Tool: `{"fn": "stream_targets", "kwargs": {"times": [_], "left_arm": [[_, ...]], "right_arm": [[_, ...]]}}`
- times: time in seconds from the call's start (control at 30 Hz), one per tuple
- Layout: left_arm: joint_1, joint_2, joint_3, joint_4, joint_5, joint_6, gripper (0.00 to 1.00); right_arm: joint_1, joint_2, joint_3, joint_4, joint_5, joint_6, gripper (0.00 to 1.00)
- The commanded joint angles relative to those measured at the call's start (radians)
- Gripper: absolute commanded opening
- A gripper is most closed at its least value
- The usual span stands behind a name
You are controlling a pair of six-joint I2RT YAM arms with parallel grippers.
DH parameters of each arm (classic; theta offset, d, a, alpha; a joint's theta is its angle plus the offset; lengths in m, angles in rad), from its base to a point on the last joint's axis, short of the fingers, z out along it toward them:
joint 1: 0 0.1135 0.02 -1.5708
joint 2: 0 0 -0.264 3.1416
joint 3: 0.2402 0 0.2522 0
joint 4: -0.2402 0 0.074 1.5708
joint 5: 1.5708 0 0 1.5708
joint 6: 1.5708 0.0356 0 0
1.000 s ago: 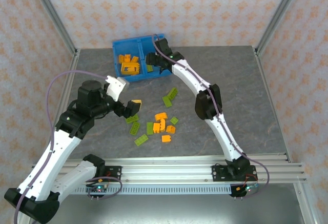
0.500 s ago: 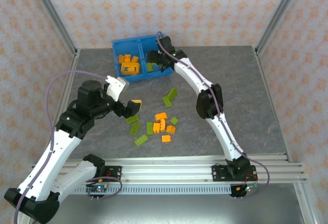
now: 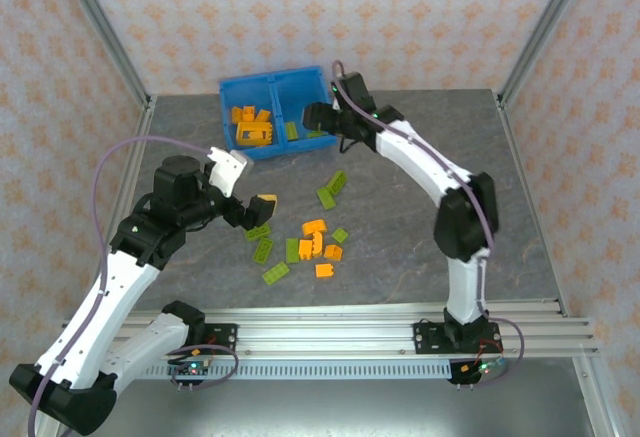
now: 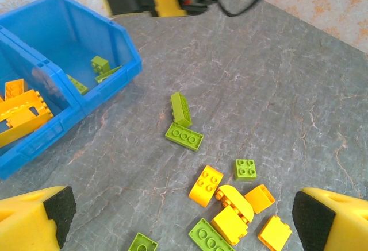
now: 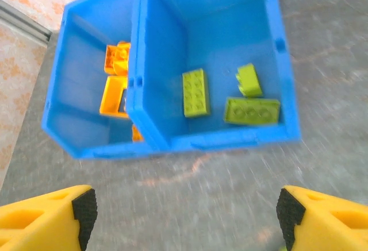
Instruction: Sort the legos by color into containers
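Both grippers are empty with jaws wide: the left gripper point(image 3: 254, 213) hovers at the left edge of the loose bricks, and the right gripper point(image 3: 312, 122) hangs over the table just in front of the bin point(image 5: 285, 73), so the step in hand looks like the next pick. To do it well, each arm should go for a brick that lies apart from the others. For the right arm that is the pair of green bricks point(image 4: 184, 136) nearest the bin, one flat and one on its edge. Close across the short sides and come straight down, so the neighbour is not nudged. The left arm would do better with a lone green at its own edge than with the tight orange cluster point(image 4: 233, 205), where the fingers have little room. Green goes in the right compartment point(image 5: 213, 27) and orange in the left compartment point(image 5: 80, 78) — and since both arms use one bin, they should take turns over it. Counted: three green bricks lie in the right compartment; the orange ones in the left compartment are piled together, so I cannot count them. On the table point(image 3: 520, 187) I make it seven green and about five orange — the orange ones touch, so that figure is rough.
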State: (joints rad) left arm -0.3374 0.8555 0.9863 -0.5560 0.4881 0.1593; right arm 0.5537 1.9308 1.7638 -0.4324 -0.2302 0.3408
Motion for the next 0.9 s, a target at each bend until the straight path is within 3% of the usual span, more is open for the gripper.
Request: {"fn": "stream_targets", "kwargs": {"times": [0.0, 0.17, 0.47, 0.87], "left_arm": [[0.009, 0.004, -0.005, 0.01, -0.009, 0.014, 1.0], [0.009, 0.025, -0.002, 0.012, 0.01, 0.01, 1.0], [0.009, 0.02, -0.002, 0.003, -0.015, 0.014, 1.0], [0.009, 0.025, -0.001, -0.002, -0.029, 0.016, 1.0]], "right_arm": [[0.003, -0.117, -0.217, 0.131, 0.072, 0.081, 0.84], [0.003, -0.143, -0.373, 0.093, 0.072, 0.255, 0.92], [0.028, 0.012, -0.34, 0.009, 0.083, 0.315, 0.92], [0.033, 0.144, -0.306, 0.001, 0.075, 0.333, 0.65]]}}
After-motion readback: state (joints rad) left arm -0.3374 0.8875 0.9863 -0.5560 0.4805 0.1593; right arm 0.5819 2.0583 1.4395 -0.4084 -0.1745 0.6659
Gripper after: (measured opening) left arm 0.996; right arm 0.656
